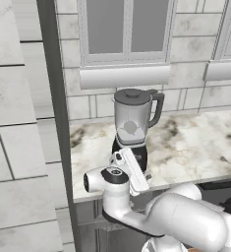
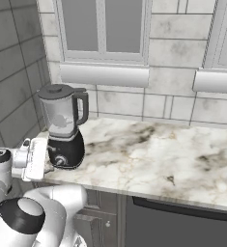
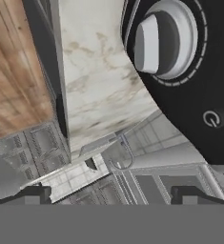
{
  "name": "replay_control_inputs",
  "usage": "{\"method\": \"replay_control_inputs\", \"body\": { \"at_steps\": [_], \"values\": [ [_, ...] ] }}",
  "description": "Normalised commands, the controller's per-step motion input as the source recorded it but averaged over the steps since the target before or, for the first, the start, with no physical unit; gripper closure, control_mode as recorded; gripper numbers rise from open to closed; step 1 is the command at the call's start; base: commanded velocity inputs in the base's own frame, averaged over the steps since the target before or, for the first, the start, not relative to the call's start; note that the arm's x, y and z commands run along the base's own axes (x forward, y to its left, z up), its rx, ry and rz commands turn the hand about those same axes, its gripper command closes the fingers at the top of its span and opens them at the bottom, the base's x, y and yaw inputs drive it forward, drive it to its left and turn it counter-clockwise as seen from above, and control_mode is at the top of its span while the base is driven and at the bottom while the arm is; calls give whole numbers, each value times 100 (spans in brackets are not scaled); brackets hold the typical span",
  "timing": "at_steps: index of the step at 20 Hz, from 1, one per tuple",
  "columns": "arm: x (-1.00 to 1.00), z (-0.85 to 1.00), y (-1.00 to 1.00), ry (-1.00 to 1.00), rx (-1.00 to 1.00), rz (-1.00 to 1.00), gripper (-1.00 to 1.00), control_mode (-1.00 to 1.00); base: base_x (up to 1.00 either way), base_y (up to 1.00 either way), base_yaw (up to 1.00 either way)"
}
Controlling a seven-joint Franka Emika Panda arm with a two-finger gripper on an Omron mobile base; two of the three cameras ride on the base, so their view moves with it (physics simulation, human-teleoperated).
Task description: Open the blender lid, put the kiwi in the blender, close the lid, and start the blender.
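While the blender (image 1: 131,125) stands near the front edge of the marble counter (image 2: 153,154), at its left end beside the dark wall panel (image 1: 55,98), its lid (image 1: 132,95) sits flat on the jar's mouth. A rounded shape shows through the tinted jar low down; it may be the kiwi, but the glass blurs it too much to be sure.

Judging by its look, the blender is rigid, top-heavy and smooth-sided, so a sideways shove high on the jar could tip or slide it. The lid looks light and stiff, best pinched by its small raised centre cap. The silver knob (image 3: 163,40) on the black base (image 2: 66,150) is hard and slick; its raised bar across the face is probably the place to grip for a turn.

The gripper (image 3: 111,195) hangs just in front of the blender's base, at about counter level, with its jaws spread wide and holding nothing. In the hand view the knob lies ahead of the fingertips (image 3: 35,194) and off to one side, apart from them, with a small power symbol (image 3: 211,119) on the base near it.
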Motion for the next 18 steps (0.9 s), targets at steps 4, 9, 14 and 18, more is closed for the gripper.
{"method": "replay_control_inputs", "body": {
  "at_steps": [4, 9, 14, 18],
  "values": [
    [9, -28, 0, 0, -3, 0, -100, -100, 0, 0, 0],
    [28, -11, 0, -2, 0, 0, -100, -100, 0, 0, 0],
    [35, -10, 0, -4, 0, 3, -100, -100, 0, 0, 0],
    [23, -29, 0, -2, 0, 5, -100, -100, 0, 0, 0]
  ]
}}
